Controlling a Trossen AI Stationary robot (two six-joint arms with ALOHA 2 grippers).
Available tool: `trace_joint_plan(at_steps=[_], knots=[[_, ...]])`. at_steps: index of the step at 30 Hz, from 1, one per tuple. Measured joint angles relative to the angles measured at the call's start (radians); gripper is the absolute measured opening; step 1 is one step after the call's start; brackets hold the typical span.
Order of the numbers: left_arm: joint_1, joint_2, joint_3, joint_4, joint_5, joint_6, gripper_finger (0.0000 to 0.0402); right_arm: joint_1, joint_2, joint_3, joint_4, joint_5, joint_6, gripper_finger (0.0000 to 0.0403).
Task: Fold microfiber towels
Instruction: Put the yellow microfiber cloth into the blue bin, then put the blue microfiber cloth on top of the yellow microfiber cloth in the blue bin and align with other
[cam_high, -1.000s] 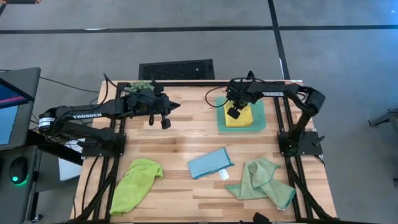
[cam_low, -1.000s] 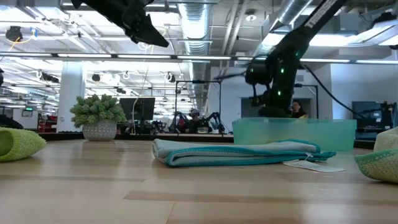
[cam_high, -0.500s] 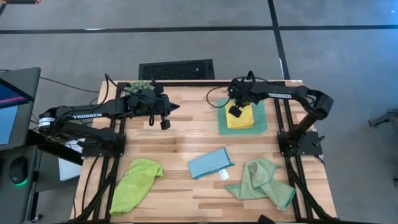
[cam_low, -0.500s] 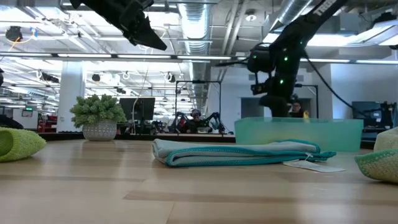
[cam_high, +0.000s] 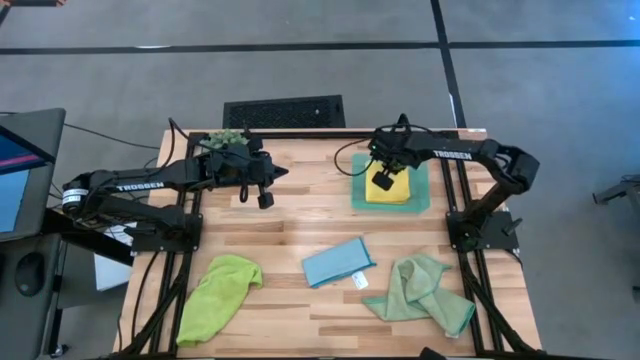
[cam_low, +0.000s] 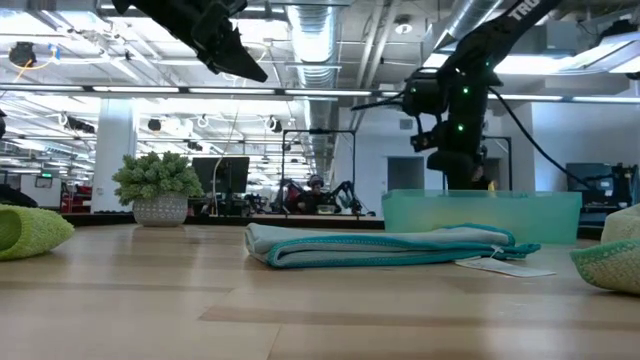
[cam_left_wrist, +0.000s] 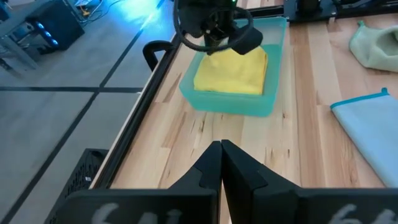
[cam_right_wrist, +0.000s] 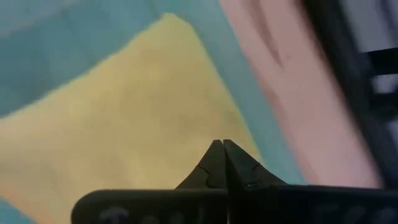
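While our left hand (cam_high: 283, 171) stays pinched together above the table (cam_high: 300, 225), our right hand (cam_high: 388, 172), also pinched together, has lifted off the yellow towel (cam_high: 395, 188) in the tray (cam_high: 356, 200).

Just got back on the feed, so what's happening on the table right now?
The right gripper is shut and empty, hovering over the folded yellow towel that lies in the teal tray. The left gripper is shut too, waiting above the table's far side near the small plant. The light blue towel lies folded mid-table, while the lime green towel and the sage green towel sit crumpled at the near edge.
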Motion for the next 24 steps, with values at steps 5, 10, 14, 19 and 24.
trace_joint_plan(at_steps=[5, 10, 14, 19, 24], knots=[[0.0, 0.0, 0.0, -0.019, 0.003, -0.01, 0.0, -0.029, 0.038, -0.014, 0.005, 0.055, -0.001, 0.0001], [0.0, 0.0, 0.0, -0.036, 0.004, -0.012, 0.0, -0.038, 0.077, -0.066, 0.038, 0.083, 0.006, 0.0001], [0.0, 0.0, 0.0, -0.035, 0.004, -0.013, 0.0, -0.038, 0.084, -0.082, 0.051, 0.104, 0.005, 0.0002], [0.0, 0.0, 0.0, -0.034, 0.003, -0.013, 0.0, 0.008, 0.007, -0.073, 0.065, 0.159, -0.025, 0.0002], [0.0, 0.002, 0.0, -0.043, 0.063, -0.019, 0.0, 0.065, -0.117, -0.04, 0.024, 0.154, -0.016, 0.0004]])
